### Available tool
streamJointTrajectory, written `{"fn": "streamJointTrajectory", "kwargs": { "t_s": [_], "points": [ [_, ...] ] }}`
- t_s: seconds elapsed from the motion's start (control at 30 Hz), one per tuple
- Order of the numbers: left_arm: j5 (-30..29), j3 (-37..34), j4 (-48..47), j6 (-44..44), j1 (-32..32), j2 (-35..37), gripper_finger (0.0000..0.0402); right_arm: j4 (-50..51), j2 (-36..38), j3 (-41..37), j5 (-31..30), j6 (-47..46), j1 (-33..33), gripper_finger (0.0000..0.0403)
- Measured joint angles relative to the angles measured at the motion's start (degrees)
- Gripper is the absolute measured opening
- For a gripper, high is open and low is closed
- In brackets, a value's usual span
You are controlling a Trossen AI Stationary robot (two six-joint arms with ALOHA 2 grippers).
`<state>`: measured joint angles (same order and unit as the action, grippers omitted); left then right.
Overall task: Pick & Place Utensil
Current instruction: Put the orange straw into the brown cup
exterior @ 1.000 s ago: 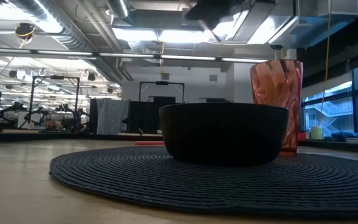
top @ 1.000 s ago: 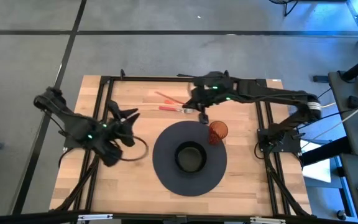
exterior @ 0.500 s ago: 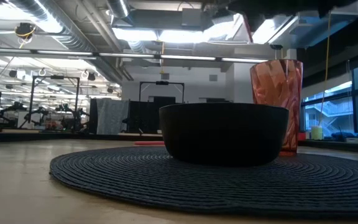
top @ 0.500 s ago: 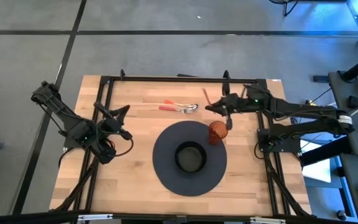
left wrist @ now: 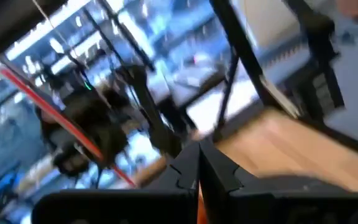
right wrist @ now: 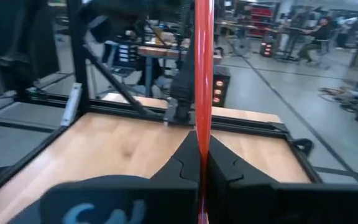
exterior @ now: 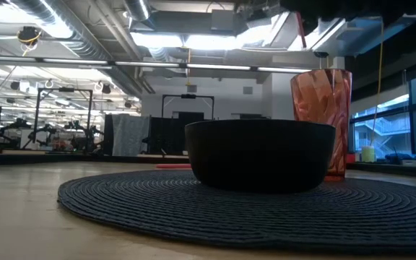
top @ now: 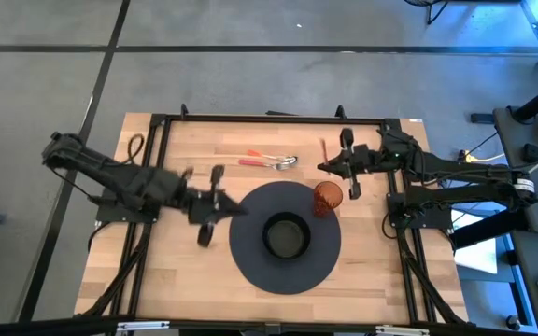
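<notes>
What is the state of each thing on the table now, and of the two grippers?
Left gripper: shut, near the mat's left edge.
Right gripper: shut on the red utensil, raised beside the cup.
Cup: upright, on the mat's edge.
Bowl: upright, at the mat's middle.
Mat: flat on the table.
Other utensils: lying flat on the wood, beyond the mat.

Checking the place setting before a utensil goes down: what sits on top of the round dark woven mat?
On the round dark woven mat sit a black bowl at its centre and an orange-red faceted tumbler near its edge. The bowl's inside looks empty; the tumbler's inside looks empty too.
</notes>
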<state>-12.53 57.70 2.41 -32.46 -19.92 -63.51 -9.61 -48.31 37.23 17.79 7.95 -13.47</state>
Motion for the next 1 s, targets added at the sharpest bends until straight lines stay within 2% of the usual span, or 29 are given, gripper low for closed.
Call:
{"fn": "streamJointTrajectory", "kwargs": {
  "t_s": [0.17, 0.27, 0.37, 0.47, 0.57, 0.63, 0.67, 0.77, 0.87, 0.93, 1.0],
  "points": [
    [11.5, -1.4, 0.5, 2.6, 12.7, 3.0, 0.0002, 0.9, 1.7, 0.0, 1.4, -1.3, 0.0, 0.0000],
    [19.7, -6.8, -0.8, 5.8, 18.8, 8.6, 0.0002, 2.9, 3.5, 0.0, 1.7, -1.6, 0.0, 0.0000],
    [21.0, -15.7, 0.9, 7.7, 21.0, 16.6, 0.0002, 5.1, 5.0, 0.0, 1.8, -1.7, 0.8, 0.0000],
    [19.1, -26.9, 10.0, 8.6, 21.2, 26.0, 0.0002, 4.2, 6.4, -1.5, 1.8, -1.5, 2.6, 0.0000],
    [17.7, -39.5, 25.8, 9.3, 19.7, 34.8, 0.0002, 0.2, 9.1, -4.3, -0.2, -1.1, 3.8, 0.0000],
    [11.2, -45.8, 34.1, 10.1, 18.8, 38.0, 0.0002, -4.8, 11.5, -7.5, -2.5, -1.4, 4.6, 0.0000],
    [8.4, -48.0, 35.5, 10.7, 18.6, 39.1, 0.0002, -7.7, 12.6, -9.4, -3.5, -1.8, 5.0, 0.0000],
    [4.2, -51.1, 33.9, 12.3, 18.4, 40.3, 0.0002, -14.6, 14.6, -14.9, -6.0, -3.2, 6.5, 0.0000],
    [1.1, -52.3, 33.3, 13.2, 18.4, 40.0, 0.0002, -18.5, 14.6, -19.9, -12.2, -3.3, 8.4, 0.0000],
    [-0.1, -52.3, 33.7, 13.5, 18.4, 39.6, 0.0002, -22.6, 13.4, -23.2, -16.7, -3.0, 9.6, 0.0000],
    [0.0, -52.3, 34.5, 14.3, 18.4, 39.6, 0.0002, -28.5, 12.0, -26.2, -18.5, -3.1, 11.1, 0.0000]
  ]
}}
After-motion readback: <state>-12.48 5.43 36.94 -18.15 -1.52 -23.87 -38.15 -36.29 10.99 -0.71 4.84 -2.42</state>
